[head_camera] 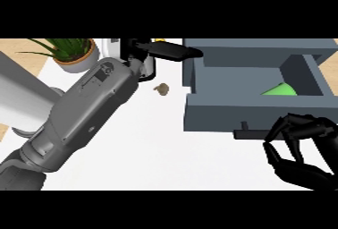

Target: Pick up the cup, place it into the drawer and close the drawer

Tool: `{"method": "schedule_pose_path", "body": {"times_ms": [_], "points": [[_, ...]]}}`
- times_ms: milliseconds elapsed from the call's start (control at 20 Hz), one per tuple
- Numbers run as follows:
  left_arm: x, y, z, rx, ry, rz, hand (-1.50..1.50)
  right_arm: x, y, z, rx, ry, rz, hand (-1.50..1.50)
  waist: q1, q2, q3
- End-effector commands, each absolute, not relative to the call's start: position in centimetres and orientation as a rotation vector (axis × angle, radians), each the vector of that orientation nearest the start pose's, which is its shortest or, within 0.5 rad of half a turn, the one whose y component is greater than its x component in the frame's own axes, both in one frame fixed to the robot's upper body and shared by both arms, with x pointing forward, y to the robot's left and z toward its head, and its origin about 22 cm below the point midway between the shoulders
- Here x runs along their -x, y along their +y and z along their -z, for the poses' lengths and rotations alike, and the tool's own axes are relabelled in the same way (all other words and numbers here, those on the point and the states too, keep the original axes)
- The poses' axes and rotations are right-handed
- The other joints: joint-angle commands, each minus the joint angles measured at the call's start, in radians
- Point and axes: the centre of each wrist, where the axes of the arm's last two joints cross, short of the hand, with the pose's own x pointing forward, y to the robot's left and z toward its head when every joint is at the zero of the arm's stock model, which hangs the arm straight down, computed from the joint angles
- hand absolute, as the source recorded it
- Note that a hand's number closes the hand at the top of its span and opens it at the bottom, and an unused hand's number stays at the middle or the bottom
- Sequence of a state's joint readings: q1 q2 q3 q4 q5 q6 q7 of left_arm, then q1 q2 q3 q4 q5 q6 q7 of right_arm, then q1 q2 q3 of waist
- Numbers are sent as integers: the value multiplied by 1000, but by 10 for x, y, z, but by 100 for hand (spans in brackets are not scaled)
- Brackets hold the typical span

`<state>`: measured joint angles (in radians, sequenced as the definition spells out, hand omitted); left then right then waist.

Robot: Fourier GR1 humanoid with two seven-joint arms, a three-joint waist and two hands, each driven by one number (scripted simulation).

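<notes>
The green cup point(280, 91) lies inside the open grey drawer point(254, 114), toward its right front corner. My right hand point(300, 154) hovers in front of the drawer's right end, just right of the small dark handle point(246, 133). Its fingers are loosely bent and hold nothing. My left arm stretches up across the counter. The left hand point(168, 49) has straight fingers pointing right, and they reach the top left corner of the drawer cabinet point(257, 44).
A potted plant point(71, 53) stands at the back left. A small brown object point(160, 89) lies on the white counter point(152, 152) left of the drawer. A pale grey block point(20, 100) sits at the left edge.
</notes>
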<state>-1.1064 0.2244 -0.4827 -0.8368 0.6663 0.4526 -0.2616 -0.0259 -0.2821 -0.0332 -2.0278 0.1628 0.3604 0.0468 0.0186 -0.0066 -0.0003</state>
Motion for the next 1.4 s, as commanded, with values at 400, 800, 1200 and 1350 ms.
{"method": "schedule_pose_path", "body": {"times_ms": [400,800,1200,1350], "points": [[-387,164,-146,150,-1913,34,-150,-271,-226,-82,456,-1753,-1069,150,27,6,1],[-360,221,-122,144,-1912,12,-150,-304,-216,-26,630,-1627,-1318,150,22,9,1],[-339,257,-117,126,-1900,9,-150,-369,-207,8,628,-1571,-1316,150,20,13,2],[-339,269,-121,140,-1909,20,-150,-390,-221,2,610,-1572,-1278,150,24,18,2]]}}
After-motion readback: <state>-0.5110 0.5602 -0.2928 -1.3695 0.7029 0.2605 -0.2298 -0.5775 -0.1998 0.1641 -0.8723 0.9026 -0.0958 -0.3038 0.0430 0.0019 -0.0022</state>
